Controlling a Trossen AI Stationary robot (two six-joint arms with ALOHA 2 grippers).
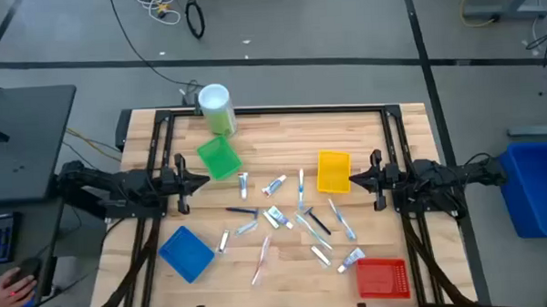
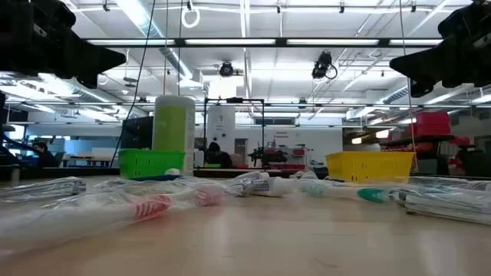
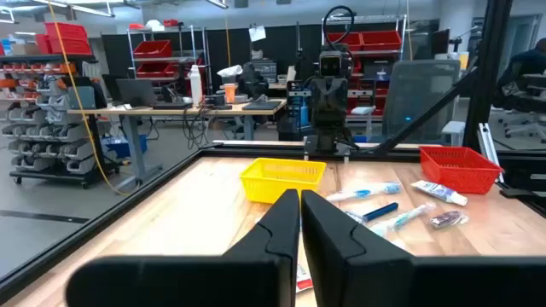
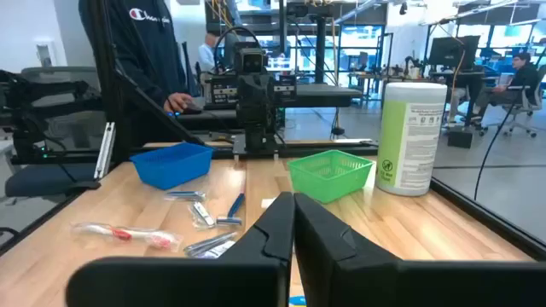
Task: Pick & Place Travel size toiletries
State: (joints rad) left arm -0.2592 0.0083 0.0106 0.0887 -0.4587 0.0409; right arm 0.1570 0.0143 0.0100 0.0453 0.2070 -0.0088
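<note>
From above, the travel size toiletries (image 1: pixel 289 217) lie scattered across the middle of the wooden table (image 1: pixel 410 140), ringed by four trays: green tray (image 1: pixel 219 158), yellow tray (image 1: pixel 333 170), blue tray (image 1: pixel 186 253), red tray (image 1: pixel 382 277); a green canister (image 1: pixel 216 108) stands at the far edge; the left gripper (image 1: pixel 204 180) and right gripper (image 1: pixel 354 178) hang at opposite sides, both clear of the items. At table height, tubes and toothbrushes (image 2: pixel 153 205) lie flat in front, both arms raised above them. Past the left gripper's (image 3: pixel 300 223) fingers, pressed together with nothing between them, the yellow tray (image 3: pixel 281 177) sits near some tubes (image 3: pixel 375 191). The right gripper (image 4: pixel 293 223) is likewise closed and empty; a person (image 4: pixel 141 51) stands beyond the blue tray (image 4: pixel 175 162).
</note>
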